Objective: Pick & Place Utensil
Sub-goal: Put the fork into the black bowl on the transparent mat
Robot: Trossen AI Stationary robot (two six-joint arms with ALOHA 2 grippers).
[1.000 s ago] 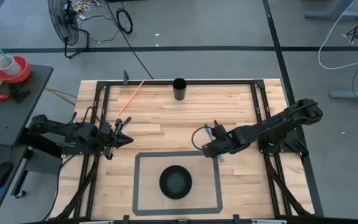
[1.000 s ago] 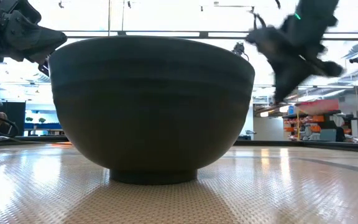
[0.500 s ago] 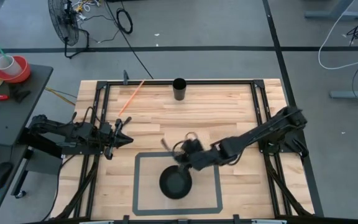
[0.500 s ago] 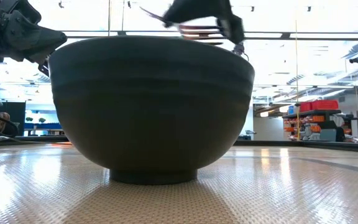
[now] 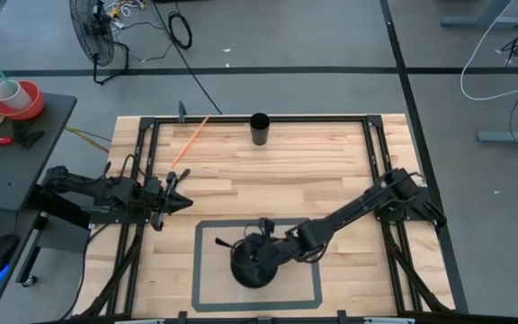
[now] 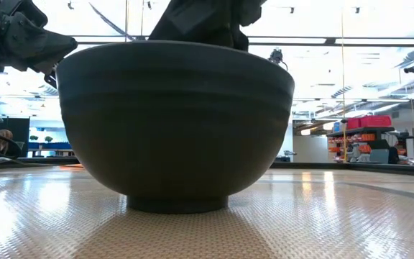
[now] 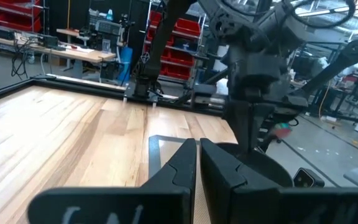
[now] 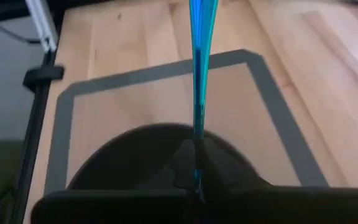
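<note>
Right gripper: over the black bowl, clamped on a blue utensil handle.
Left gripper: fingers together, empty, at the table's left edge.

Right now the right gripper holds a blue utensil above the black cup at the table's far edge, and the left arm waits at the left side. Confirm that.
Not quite. The right gripper holds the blue utensil above the black bowl inside the taped rectangle, not the cup; the high view shows it. The left gripper does wait at the left side.
</note>
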